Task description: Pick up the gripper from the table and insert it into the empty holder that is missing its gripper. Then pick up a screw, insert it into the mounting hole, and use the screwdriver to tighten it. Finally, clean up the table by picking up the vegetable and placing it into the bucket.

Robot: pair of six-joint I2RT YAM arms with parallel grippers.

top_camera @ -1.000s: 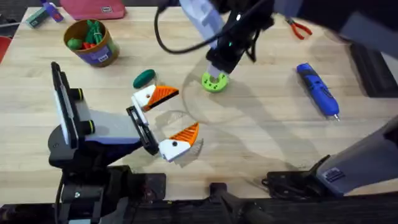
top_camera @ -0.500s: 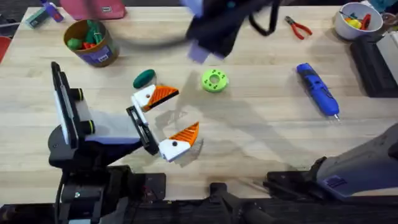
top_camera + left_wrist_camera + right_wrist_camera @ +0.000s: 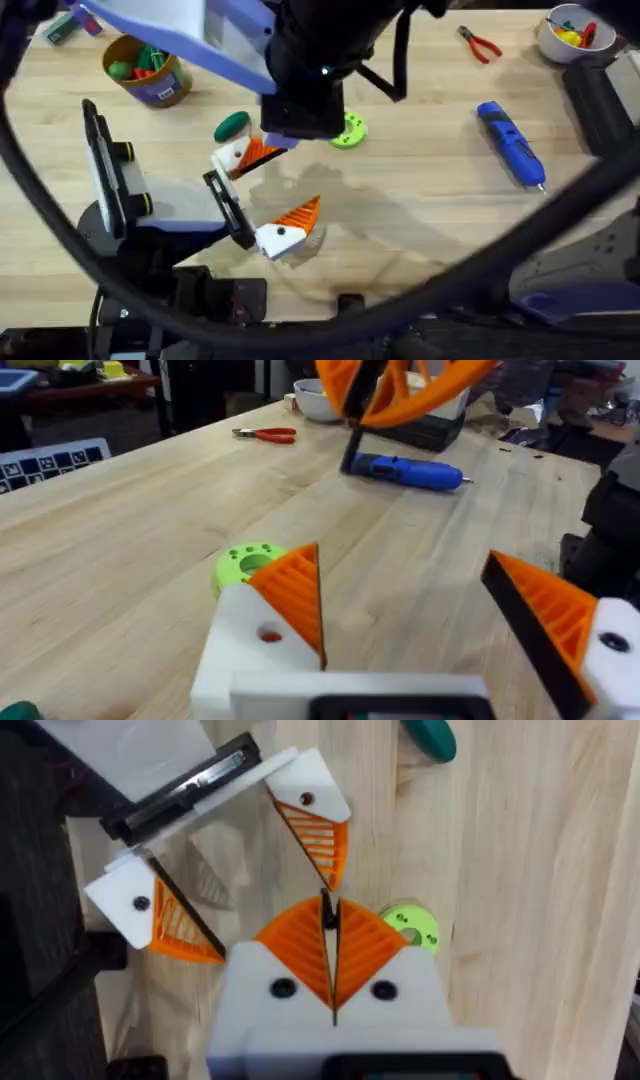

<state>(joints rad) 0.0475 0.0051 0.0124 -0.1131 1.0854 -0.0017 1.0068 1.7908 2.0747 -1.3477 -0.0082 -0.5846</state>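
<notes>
Left gripper (image 3: 272, 196) sits low on the table near the front edge, fingers spread wide apart, nothing between them. Both its white finger bases carry orange ribbed wedges: one near the front (image 3: 290, 226), one farther back (image 3: 248, 154). The left wrist view gives the same read: two orange pads (image 3: 292, 595) with a clear gap.

Right gripper (image 3: 330, 942) hangs above the left one, its arm large and dark across the middle of the overhead view. Its two orange pads are pressed together, tips meeting at a thin seam; can't make out anything pinched in there.

Green disc with holes (image 3: 351, 131) lies just beyond, partly under the right arm, also visible beside the right pads (image 3: 412, 929).

Dark green vegetable (image 3: 231, 125) lies on the table just behind the left gripper's far finger, not in the bucket.

Blue screwdriver (image 3: 512, 144) lies flat, well to the right, untouched.

Bucket (image 3: 146, 68) stands at far left with toy items inside. Red pliers (image 3: 480, 44) and white bowl (image 3: 570, 28) sit at the far right.
</notes>
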